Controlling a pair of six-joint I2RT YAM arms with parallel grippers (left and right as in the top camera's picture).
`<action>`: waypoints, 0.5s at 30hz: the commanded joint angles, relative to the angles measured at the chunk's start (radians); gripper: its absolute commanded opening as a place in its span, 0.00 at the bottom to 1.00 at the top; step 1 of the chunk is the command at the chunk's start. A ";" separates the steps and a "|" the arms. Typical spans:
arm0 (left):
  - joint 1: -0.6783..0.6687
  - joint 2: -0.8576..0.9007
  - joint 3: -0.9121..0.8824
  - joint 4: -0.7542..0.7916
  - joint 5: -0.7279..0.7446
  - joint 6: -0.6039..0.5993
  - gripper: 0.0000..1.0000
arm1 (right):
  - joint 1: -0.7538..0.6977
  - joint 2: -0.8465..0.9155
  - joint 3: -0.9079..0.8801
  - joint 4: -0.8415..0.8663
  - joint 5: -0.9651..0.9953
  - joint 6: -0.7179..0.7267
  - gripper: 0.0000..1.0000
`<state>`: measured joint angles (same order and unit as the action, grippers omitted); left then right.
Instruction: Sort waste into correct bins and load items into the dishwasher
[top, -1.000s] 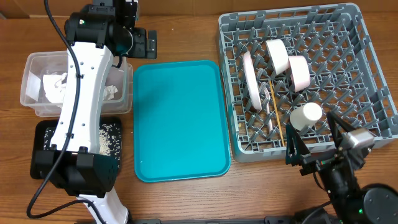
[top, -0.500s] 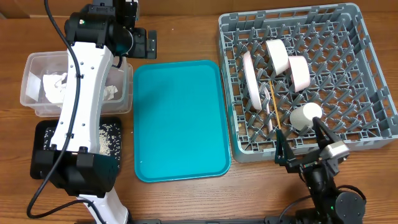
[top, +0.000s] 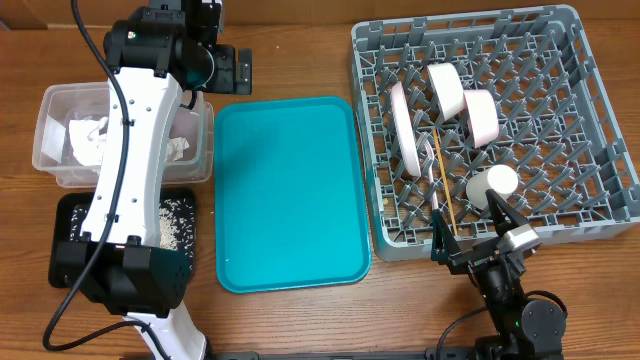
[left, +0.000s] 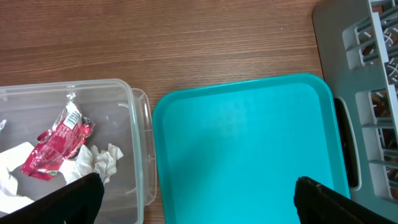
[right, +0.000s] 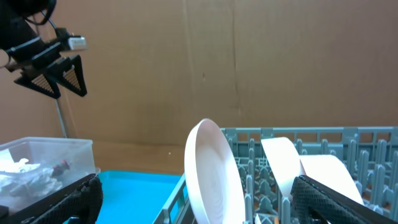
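Note:
The grey dish rack (top: 560, 60) holds a pale pink plate (top: 405, 128) on edge, two white bowls (top: 447, 90) (top: 481, 113), a white cup (top: 492, 186), a tan chopstick (top: 443, 180) and a white fork (top: 432, 165). My right gripper (top: 470, 232) is open and empty at the rack's front edge; its wrist view shows the plate (right: 214, 171) just ahead of the jaws (right: 205, 205). My left gripper (top: 240, 70) is open and empty, above the gap between the clear tub (left: 134, 93) and the teal tray (left: 249, 143). The tub holds napkins (top: 90, 140) and the red wrapper (left: 57, 140).
The black tray (top: 70, 215) with scattered rice (top: 172, 222) lies in front of the clear tub, partly hidden by my left arm (top: 130, 150). The teal tray (top: 290, 190) lies between the bins and the rack. A brown cardboard wall (right: 249, 62) stands behind the table.
My right gripper has come down, moving left and toward the table's front edge. The cup stays in the rack. The left arm has not moved.

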<state>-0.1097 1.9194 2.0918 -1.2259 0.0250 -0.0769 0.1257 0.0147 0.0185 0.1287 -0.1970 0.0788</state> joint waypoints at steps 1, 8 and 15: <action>-0.002 0.007 -0.003 0.000 -0.006 -0.017 1.00 | -0.005 -0.012 -0.011 0.004 0.021 0.004 1.00; -0.002 0.007 -0.003 0.000 -0.006 -0.017 1.00 | -0.005 -0.012 -0.011 -0.106 0.073 0.004 1.00; -0.002 0.007 -0.003 0.000 -0.006 -0.017 1.00 | -0.021 -0.012 -0.011 -0.209 0.132 0.005 1.00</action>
<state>-0.1097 1.9194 2.0918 -1.2263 0.0250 -0.0769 0.1219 0.0147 0.0185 -0.0795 -0.1032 0.0788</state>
